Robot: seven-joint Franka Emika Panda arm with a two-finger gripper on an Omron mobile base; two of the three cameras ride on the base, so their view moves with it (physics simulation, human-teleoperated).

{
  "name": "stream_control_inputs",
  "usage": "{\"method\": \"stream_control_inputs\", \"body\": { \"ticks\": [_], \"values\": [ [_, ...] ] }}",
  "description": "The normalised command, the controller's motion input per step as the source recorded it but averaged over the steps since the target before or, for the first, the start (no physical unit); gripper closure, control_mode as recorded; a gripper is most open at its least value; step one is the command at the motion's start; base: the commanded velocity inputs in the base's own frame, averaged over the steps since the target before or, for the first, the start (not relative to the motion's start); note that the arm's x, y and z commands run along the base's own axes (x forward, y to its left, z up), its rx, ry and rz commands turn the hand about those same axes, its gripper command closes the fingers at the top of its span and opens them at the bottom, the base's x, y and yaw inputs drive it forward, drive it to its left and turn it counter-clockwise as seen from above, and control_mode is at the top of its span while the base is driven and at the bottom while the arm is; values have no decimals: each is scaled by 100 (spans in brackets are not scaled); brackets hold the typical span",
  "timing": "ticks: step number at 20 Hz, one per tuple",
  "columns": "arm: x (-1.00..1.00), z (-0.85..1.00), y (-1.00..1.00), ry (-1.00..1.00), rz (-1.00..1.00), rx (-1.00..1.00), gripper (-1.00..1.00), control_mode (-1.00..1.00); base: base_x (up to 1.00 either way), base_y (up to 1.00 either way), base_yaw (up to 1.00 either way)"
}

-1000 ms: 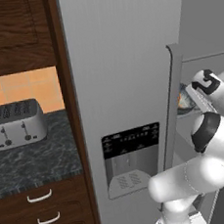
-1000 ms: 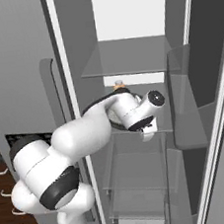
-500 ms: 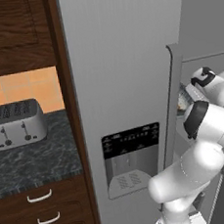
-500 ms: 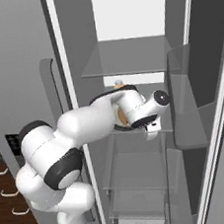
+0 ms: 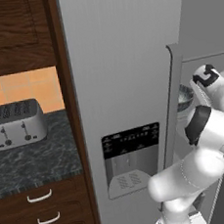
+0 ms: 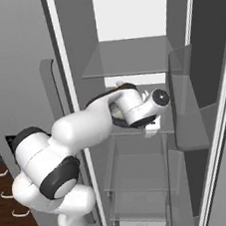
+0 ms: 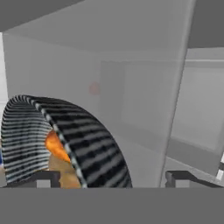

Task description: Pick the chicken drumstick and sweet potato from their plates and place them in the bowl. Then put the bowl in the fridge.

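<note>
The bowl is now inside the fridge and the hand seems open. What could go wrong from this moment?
1. In the hand view the bowl rim passes between the two fingertips of the open hand. If the arm retreats sideways, a finger may hook the rim and drag or tip the bowl.
2. The sweet potato lies inside; a tipped bowl could spill it onto the fridge shelf.
3. The arm reaches deep between the shelves, so withdrawing carelessly could strike one.

Pretty standard kitchen corner: dark wood cabinets [image 5: 11,34] up top, an orange tiled backsplash [image 5: 22,87], a silver toaster [image 5: 16,124] sitting on the dark marbled counter [image 5: 36,164], and wood drawers [image 5: 44,215] with curved pale handles underneath.
</note>
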Motion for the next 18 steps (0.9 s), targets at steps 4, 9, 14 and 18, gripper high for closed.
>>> {"method": "stream_control_inputs", "body": {
  "ticks": [4,9,14,18],
  "values": [
    [-39,29,52,-32,-19,3,-100,-100,0,0,0],
    [-58,47,18,-13,-10,0,-100,-100,0,0,0],
    [-98,91,7,0,-3,-3,-100,-100,0,0,0],
    [-100,81,20,-3,-1,0,-100,-100,0,0,0]
  ]
}}
